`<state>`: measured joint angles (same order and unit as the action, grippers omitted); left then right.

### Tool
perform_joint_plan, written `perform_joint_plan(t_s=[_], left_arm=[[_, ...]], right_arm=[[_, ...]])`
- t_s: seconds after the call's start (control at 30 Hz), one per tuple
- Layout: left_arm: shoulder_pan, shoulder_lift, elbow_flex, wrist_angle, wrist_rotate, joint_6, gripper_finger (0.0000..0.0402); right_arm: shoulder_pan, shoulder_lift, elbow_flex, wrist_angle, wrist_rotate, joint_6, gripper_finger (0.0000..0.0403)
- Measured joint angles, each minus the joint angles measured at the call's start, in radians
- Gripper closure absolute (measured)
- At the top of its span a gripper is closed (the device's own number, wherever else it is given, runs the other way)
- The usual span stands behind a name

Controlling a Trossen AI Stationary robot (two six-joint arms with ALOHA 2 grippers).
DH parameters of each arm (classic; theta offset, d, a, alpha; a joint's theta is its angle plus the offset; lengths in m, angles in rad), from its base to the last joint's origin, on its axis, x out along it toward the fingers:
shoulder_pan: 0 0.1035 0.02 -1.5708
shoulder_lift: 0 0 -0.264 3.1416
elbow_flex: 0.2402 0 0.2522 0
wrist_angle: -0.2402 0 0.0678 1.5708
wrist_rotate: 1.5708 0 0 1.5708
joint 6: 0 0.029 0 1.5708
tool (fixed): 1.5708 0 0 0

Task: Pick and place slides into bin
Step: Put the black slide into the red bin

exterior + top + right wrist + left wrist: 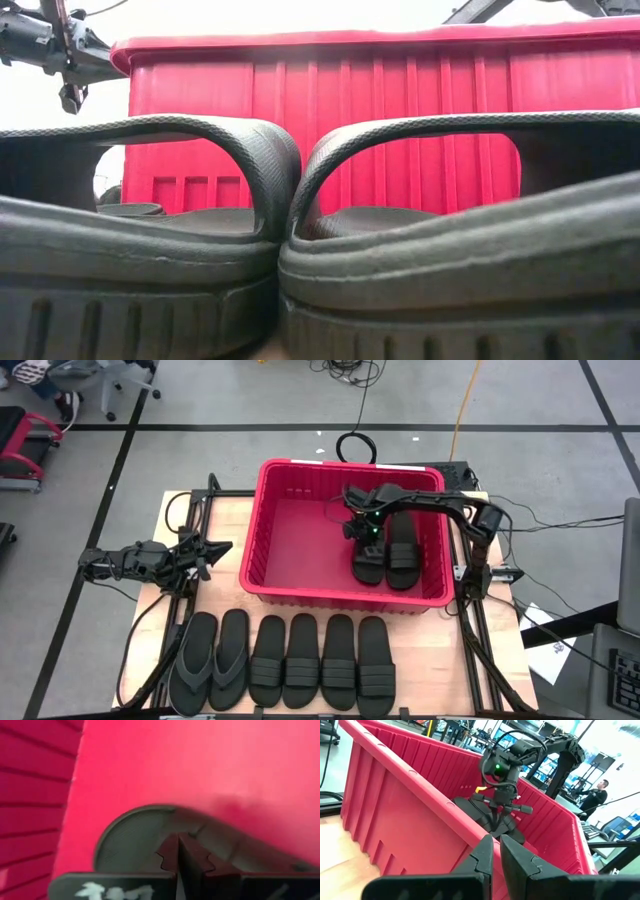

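Black rubber slides, long axes running front to back.
Two slides point(388, 555) lie in the red bin point(262, 550); right gripper point(364, 532) jaws are shut, empty, over one. Six more point(284, 661) line the worktop point(505, 660). Left gripper point(208, 550) jaws nearly closed, empty.

I see the bin point(300, 530) at the table's point(230, 515) far edge, with two slides point(386, 552) lying side by side against its right wall. Six more slides point(282, 660) line the table's near edge. My right gripper point(366, 537) is inside the bin over the left-hand slide; my left gripper point(205, 554) waits left of the bin.
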<state>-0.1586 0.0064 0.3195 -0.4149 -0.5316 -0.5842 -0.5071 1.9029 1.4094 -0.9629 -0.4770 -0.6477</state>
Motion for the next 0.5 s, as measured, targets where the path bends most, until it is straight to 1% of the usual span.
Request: perform_joint_plan(t_s=[0.23,0.37,0.5], left_arm=[[0.000,0.000,0.000,-0.001,0.015,0.003,0.0371],[0.000,0.000,0.000,-0.003,0.016,0.026,0.0371],[0.000,0.000,0.000,-0.003,0.017,0.030,0.0371]], right_arm=[[0.006,-0.011,-0.002,-0.107,0.007,0.003,0.0403],[0.006,-0.024,-0.003,-0.094,0.050,0.008,0.0403],[0.006,-0.066,-0.003,-0.064,0.060,0.023,0.0403]])
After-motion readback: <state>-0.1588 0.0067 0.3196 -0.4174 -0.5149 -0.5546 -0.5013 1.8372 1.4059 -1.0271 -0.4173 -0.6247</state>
